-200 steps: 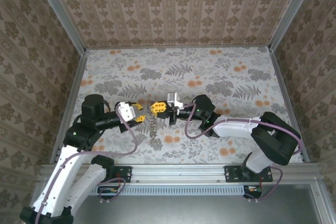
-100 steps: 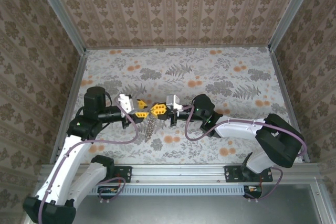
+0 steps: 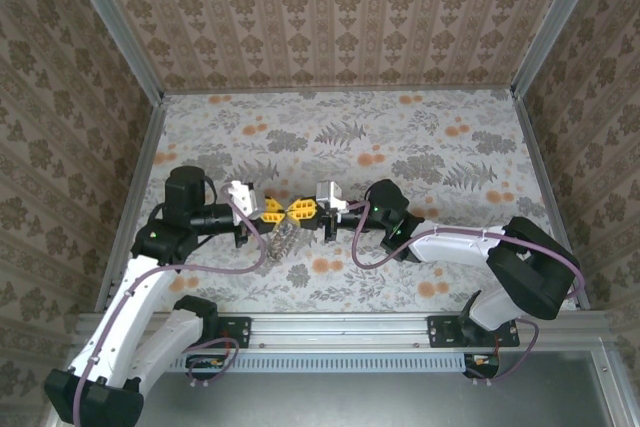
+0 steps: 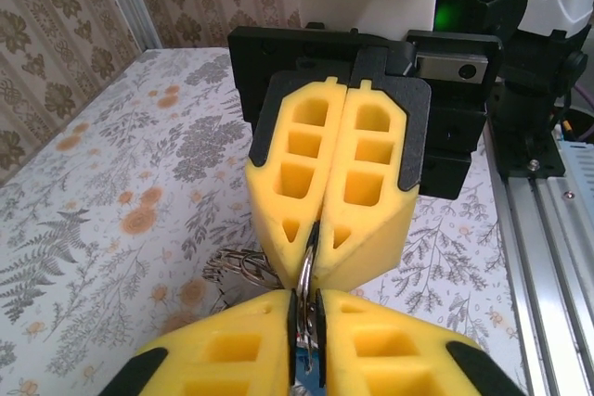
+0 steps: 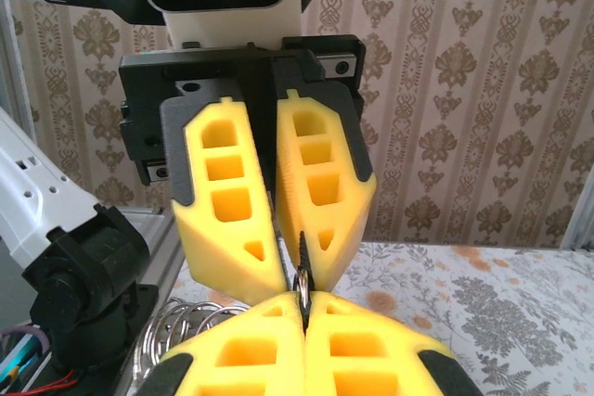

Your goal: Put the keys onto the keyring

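Note:
My two grippers meet tip to tip above the middle of the table. The right gripper (image 3: 300,210) is shut on the keyring (image 4: 306,271), a thin metal hoop seen edge-on. The left gripper (image 3: 272,211) faces it, and its yellow pads (image 4: 232,340) are closed on the same hoop from the other side. A sliver of blue shows deep between the left pads; I cannot tell whether it is one of the keys. In the right wrist view the keyring (image 5: 301,282) crosses from my right gripper (image 5: 304,317) up into the left fingers (image 5: 227,201). A bunch of metal loops (image 3: 284,240) hangs below the grippers.
The hanging silver loops (image 4: 232,266) dangle well above the flowered tabletop (image 3: 420,147). Patterned walls close in the back and both sides. The metal rail (image 3: 340,332) with the arm bases runs along the near edge.
The left gripper has edged closer to the right gripper and closed its pads on the hoop. The hanging bunch has shifted slightly. The right gripper has barely moved.

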Robot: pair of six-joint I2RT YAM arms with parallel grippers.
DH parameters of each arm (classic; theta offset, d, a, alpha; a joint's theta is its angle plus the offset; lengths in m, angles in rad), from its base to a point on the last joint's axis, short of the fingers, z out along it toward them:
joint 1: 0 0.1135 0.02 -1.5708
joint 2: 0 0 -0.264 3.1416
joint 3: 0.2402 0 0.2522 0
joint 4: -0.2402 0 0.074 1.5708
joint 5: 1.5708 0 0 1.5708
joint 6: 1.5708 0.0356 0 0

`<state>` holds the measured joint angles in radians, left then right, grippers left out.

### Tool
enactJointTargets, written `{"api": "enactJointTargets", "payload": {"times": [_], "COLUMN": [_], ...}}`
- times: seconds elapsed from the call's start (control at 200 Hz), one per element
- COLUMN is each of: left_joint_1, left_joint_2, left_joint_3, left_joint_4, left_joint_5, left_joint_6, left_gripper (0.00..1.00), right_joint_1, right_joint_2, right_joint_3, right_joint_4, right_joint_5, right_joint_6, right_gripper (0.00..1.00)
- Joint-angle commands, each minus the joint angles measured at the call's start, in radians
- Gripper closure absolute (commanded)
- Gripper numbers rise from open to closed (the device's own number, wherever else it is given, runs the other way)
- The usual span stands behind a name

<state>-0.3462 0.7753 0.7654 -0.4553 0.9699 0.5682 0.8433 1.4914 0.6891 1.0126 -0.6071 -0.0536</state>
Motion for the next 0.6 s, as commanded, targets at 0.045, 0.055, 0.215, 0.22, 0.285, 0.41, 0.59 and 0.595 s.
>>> {"api": "enactJointTargets", "payload": {"times": [0.045,0.055,0.215,0.22,0.285,0.41,0.59,0.595], "left_joint_1": [-0.007,-0.007,-0.007,-0.007,-0.008,-0.008,-0.008,-0.008], "left_joint_2": [0.017,0.018,0.024,0.024,0.023,0.022,0.025,0.025], "left_joint_3": [-0.002,-0.003,-0.007,-0.007,-0.01,-0.014,-0.019,-0.019], "left_joint_4": [-0.003,-0.003,-0.011,-0.011,-0.016,-0.028,-0.028,-0.029], "left_joint_5": [0.039,0.038,0.036,0.036,0.033,0.027,0.03,0.03], "left_joint_6": [0.006,0.006,0.019,0.019,0.023,0.032,0.039,0.039], "left_gripper": [0.9,0.9,0.86,0.85,0.84,0.83,0.9,0.91], "right_joint_1": [0.009,0.008,0.011,0.01,0.01,0.01,0.01,0.01], "right_joint_2": [-0.031,-0.031,-0.03,-0.031,-0.032,-0.031,-0.029,-0.029], "right_joint_3": [0.047,0.048,0.05,0.05,0.05,0.052,0.057,0.058], "right_joint_4": [0.041,0.042,0.051,0.051,0.05,0.044,0.027,0.026], "right_joint_5": [-0.016,-0.016,-0.009,-0.009,-0.008,-0.01,-0.014,-0.014], "right_joint_6": [-0.009,-0.009,-0.004,-0.005,-0.005,-0.005,-0.009,-0.01], "right_gripper": [1.0,1.0,1.0,1.0,1.0,1.0,1.0,1.0]}}
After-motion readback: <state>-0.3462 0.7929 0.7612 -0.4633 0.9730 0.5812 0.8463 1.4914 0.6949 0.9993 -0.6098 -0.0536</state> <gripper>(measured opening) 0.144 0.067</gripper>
